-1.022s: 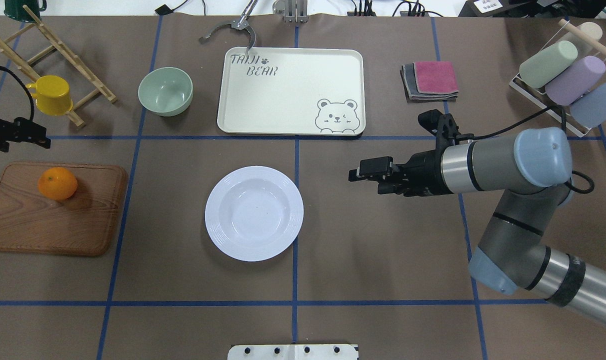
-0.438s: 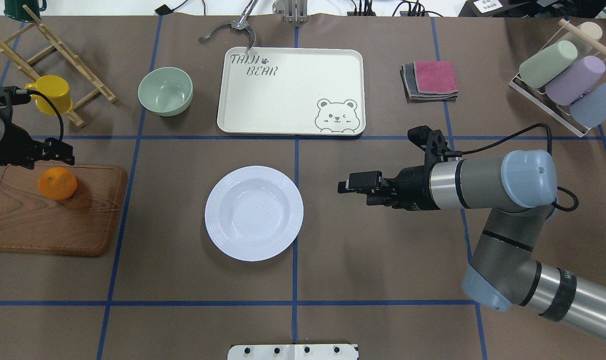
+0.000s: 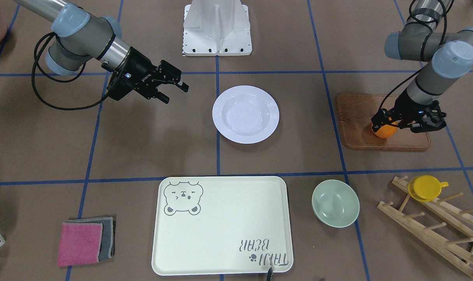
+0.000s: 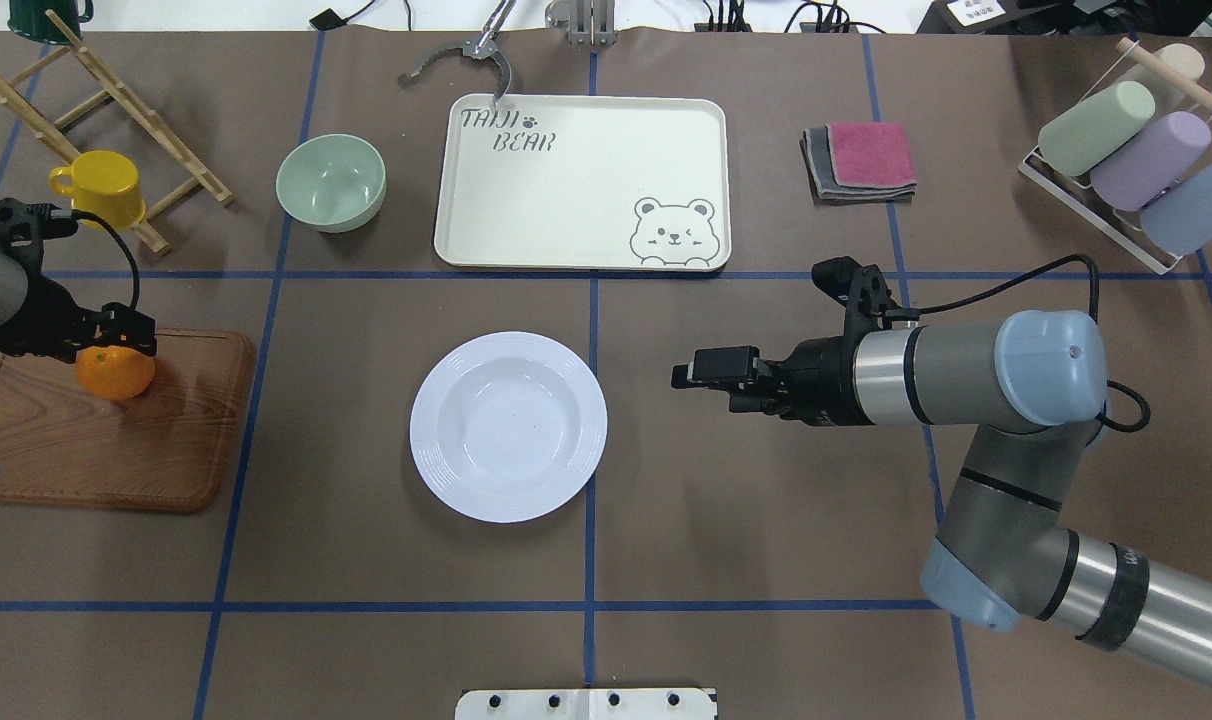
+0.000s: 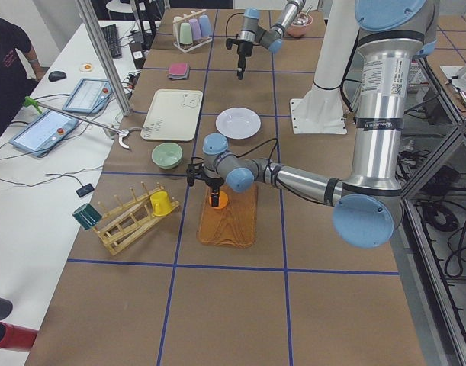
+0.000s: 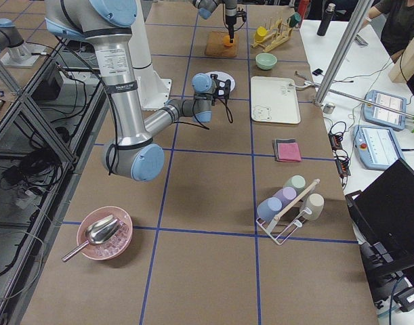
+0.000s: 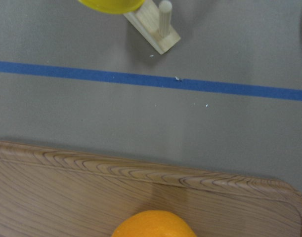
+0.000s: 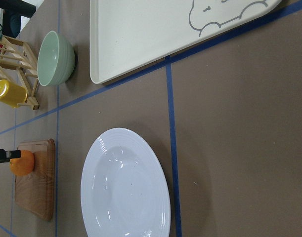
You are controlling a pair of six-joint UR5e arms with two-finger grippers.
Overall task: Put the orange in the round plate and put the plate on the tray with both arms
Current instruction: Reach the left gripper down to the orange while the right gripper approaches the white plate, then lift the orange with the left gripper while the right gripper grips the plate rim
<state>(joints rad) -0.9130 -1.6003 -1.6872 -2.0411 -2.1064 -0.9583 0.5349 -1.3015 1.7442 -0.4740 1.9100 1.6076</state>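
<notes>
Orange (image 4: 114, 372) sits on the wood board (image 4: 116, 450) by the desk's left edge. Left hand (image 4: 126, 338) is right on top of it, fingers apart afaict, view's poor. Round plate (image 4: 507, 427) is mid-desk w/ right hand (image 4: 703, 392) near it, fingers apart. Tray (image 4: 566, 200) is by the far edge.

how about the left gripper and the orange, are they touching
Cannot tell. In the front-facing view the left gripper sits right over the orange, but it hides any gap or contact; the overhead view only shows them overlapping.
</notes>
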